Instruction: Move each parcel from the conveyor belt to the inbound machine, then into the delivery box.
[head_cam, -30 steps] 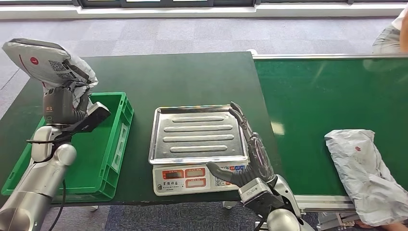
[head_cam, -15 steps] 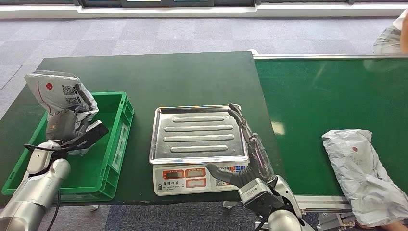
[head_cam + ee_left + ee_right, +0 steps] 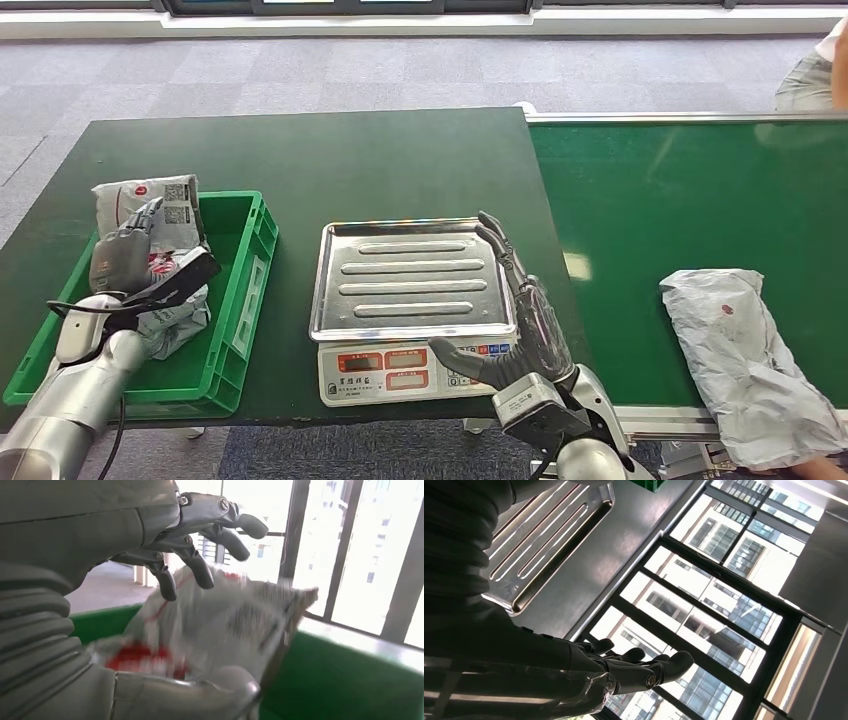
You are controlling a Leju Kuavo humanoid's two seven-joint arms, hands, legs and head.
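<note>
A white-grey parcel (image 3: pixel 160 200) with red marks and a QR label lies in the green delivery box (image 3: pixel 262 240) at the left. My left hand (image 3: pixel 122 258) is down in the box right against it. In the left wrist view its fingers (image 3: pixel 200 570) are spread over the blurred parcel (image 3: pixel 235 625), with the thumb underneath. My right hand (image 3: pixel 520 310) is stretched flat and holds nothing, along the right edge of the scale's steel tray (image 3: pixel 412 275), which is bare. A second crumpled grey parcel (image 3: pixel 750 350) lies on the green conveyor belt (image 3: pixel 660 200) at the near right.
The scale's display panel (image 3: pixel 385 370) faces me at the table's front edge. A dark green table (image 3: pixel 330 160) carries box and scale. Part of a person (image 3: pixel 810 80) is at the far right behind the belt. The right wrist view shows the tray (image 3: pixel 549 535) and my flat hand (image 3: pixel 624 672).
My left hand came down from just above the box into it, bringing the parcel with it, and its fingers have spread. The parcel on the belt drifted slightly left. The right hand stayed still.
</note>
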